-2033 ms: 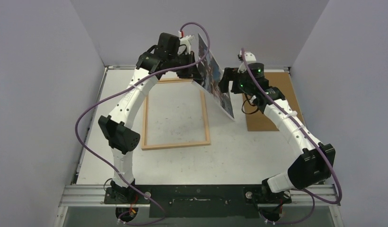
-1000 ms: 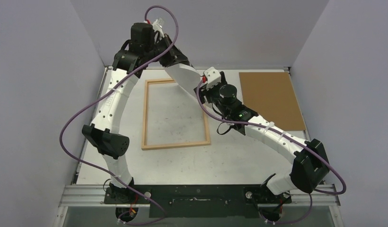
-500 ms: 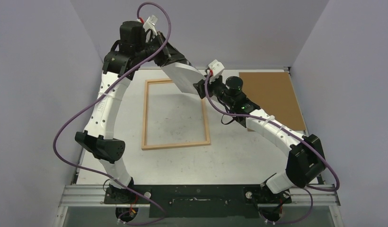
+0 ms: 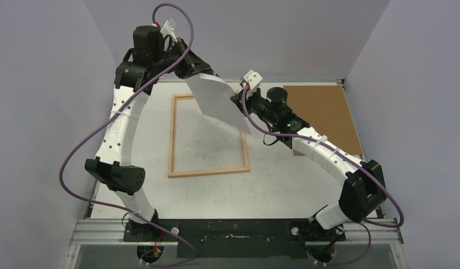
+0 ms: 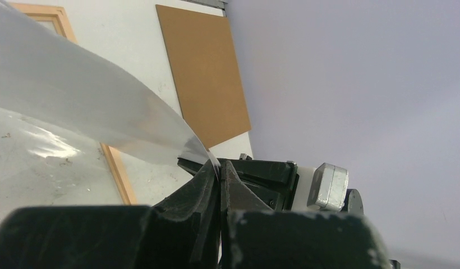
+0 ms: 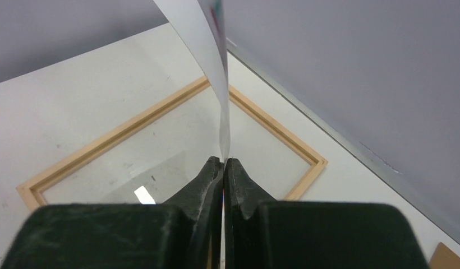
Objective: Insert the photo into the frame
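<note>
Photo (image 4: 217, 100) is in the air, white back up, tilted over the upper right corner of the frame (image 4: 208, 170), which lies flat on the worktop (image 4: 284, 179). Left tool (image 4: 189, 72) is clamped closed on the sheet's upper-left edge, and right tool (image 4: 238, 104) is clamped closed on its right edge. Both wrist views show only a thin bite at the fingertips, with the print bowed between them. Watch your spacing: bring the tools closer and the bow could crease; pull them apart and an edge may slip out of one pinch. The photo's low corner sits over the frame's right rail and could snag it, shoving the loose frame. Room: you have open worktop at lower centre and between the frame and the brown board (image 4: 323, 115). The upper edge is clear of the back wall (image 4: 272, 33).
</note>
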Controlling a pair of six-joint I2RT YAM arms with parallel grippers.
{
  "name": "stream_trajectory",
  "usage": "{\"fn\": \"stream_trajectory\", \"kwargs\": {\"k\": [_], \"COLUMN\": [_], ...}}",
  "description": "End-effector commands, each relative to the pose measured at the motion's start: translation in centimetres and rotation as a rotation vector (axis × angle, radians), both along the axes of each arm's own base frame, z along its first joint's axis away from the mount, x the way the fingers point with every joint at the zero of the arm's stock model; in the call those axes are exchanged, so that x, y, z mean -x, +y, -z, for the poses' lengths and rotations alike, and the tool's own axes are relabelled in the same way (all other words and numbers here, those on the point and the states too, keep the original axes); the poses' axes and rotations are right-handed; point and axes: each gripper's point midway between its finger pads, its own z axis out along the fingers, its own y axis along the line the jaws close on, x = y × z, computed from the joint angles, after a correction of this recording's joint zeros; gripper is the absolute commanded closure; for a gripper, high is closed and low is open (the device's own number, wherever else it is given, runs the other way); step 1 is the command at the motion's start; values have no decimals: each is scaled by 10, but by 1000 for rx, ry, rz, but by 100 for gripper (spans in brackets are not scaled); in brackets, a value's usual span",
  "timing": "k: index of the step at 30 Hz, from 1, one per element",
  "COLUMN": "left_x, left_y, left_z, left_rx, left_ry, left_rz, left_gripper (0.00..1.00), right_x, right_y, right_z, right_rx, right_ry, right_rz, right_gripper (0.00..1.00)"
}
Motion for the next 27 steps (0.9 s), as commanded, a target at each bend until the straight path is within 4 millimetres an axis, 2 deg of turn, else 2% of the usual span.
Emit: {"fn": "stream_trajectory", "kwargs": {"k": [1,3,4,6,8,12,15,19,21,23,26,27], "left_x": [16,16,17,17,18,20,22,23,23,22,21,22], "left_y": [5,5,5,5,5,4,4,4,5,6,7,7], "left_z": [-30,-30,-31,-32,-34,-36,-37,-37,-37,-36,-36,-37], "left_rx": [23,28,31,35,41,51,57,60,59,59,58,58], "left_ry": [-89,-87,-88,-90,-89,-91,-91,-91,-93,-96,-100,-103], "left_rz": [15,16,15,16,17,22,23,22,17,13,4,3], "left_gripper": [100,100,100,100,100,100,100,100,100,100,100,100], "right_x": [9,10,10,8,6,2,-1,-6,-6,-5,-1,0], "right_y": [14,17,17,19,21,26,29,29,29,29,28,28], "right_z": [-28,-25,-25,-29,-32,-37,-36,-38,-42,-44,-47,-48], "right_rx": [6,22,20,3,-16,-57,-73,-101,-105,-100,-100,-101], "right_ry": [-15,-15,-21,-33,-38,-46,-46,-54,-58,-56,-62,-64], "right_rz": [-61,-62,-58,-54,-53,-53,-53,-34,-31,-37,-48,-49], "right_gripper": [100,100,97,79,69,62,62,66,74,87,99,100]}}
